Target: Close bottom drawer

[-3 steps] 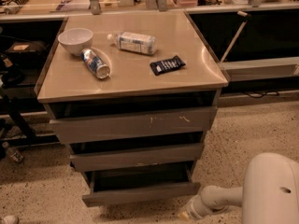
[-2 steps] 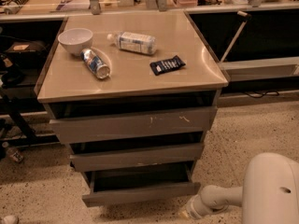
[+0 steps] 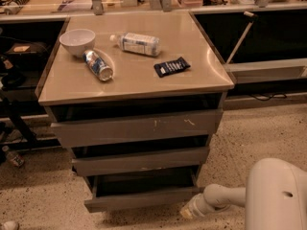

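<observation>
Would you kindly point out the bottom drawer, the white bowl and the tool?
bottom drawer (image 3: pixel 144 199): camera view, middle of its front.
white bowl (image 3: pixel 77 36): camera view, its inside.
tool (image 3: pixel 187 211): camera view, its tip beside the drawer's right corner.

gripper (image 3: pixel 188 211): low, just beside bottom drawer (image 3: pixel 144 199) right front corner | floor (image 3: pixel 48 202) before front: passable | left: small bottle (image 3: pixel 13 157), well apart

- The single camera looks steeply down from above and in front of the grey metal three-drawer cabinet (image 3: pixel 139 128), facing its drawer fronts.
- It is fairly near: all four corners of the cabinet's tan top (image 3: pixel 139 83) fit in the frame.
- The white robot arm (image 3: pixel 273 195) enters at the lower right corner. The gripper (image 3: pixel 188 212) sits low, beside the right end of the bottom drawer (image 3: pixel 144 199).
</observation>
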You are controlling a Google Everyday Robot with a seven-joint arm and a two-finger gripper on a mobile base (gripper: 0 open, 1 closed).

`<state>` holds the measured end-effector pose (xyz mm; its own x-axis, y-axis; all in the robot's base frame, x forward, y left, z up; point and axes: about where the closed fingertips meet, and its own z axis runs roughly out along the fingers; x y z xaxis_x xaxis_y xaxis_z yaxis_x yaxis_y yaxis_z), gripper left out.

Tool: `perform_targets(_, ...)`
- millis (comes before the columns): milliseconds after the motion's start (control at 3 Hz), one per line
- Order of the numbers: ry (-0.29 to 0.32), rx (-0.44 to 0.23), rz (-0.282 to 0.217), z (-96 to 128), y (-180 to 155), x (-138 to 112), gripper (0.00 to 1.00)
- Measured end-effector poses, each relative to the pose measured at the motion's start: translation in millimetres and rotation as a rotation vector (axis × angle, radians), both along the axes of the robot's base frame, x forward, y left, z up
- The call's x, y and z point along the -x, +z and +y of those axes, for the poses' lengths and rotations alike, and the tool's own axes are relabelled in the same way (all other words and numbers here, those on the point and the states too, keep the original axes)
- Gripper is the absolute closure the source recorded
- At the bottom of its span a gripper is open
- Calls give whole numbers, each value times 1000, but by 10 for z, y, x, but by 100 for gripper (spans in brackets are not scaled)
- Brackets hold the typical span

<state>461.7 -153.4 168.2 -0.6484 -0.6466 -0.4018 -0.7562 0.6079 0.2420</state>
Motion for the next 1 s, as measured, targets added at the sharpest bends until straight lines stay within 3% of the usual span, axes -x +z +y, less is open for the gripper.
perform_targets(1000, 42, 6, -10, 139, -112, -465, 100)
